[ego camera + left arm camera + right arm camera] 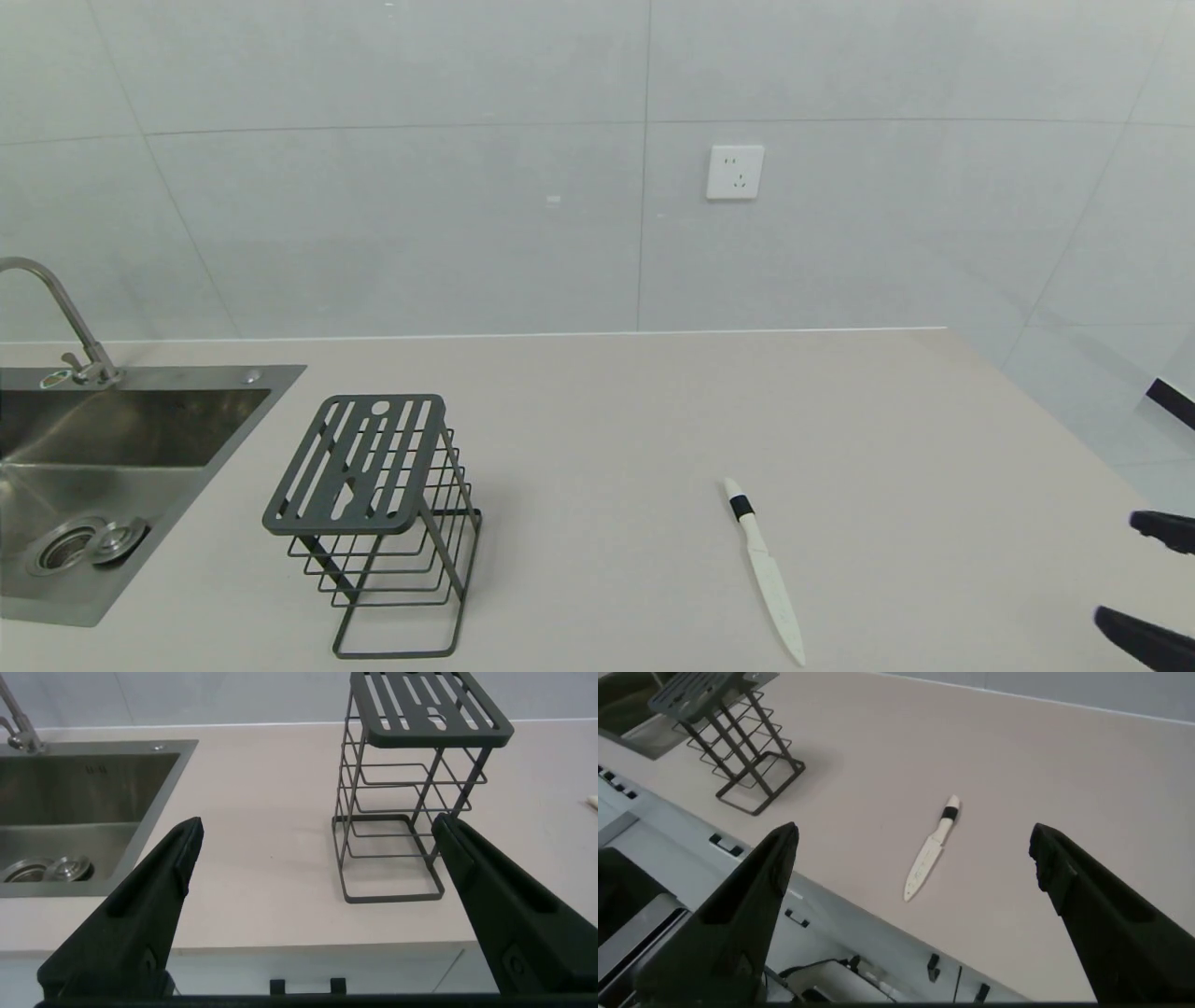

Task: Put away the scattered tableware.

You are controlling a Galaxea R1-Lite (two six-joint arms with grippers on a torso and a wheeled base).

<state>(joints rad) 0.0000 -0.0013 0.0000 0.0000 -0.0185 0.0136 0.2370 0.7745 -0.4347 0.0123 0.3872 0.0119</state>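
At the counter's (607,411) far left, a brushed steel sink (140,411) sits sunk in, round drain, curved metal faucet (56,308) behind it. Left gripper (318,826) hangs off the front edge facing the sink-to-rack stretch, black wedge fingers spread wide, nothing held. Next right is the rack (373,513): dark wire frame, flat slotted top, upright, near the front edge, clear of the sink. Smooth pale bare counter follows. The knife (764,569) lies flat well right of the rack: slim, cream, black band on the handle, tip toward the front edge, open surface all round it. White socket (735,172) on the grey tiled wall (373,187) behind. Right gripper (1117,568) at the right edge, apart from the knife, fingers wide apart, empty.
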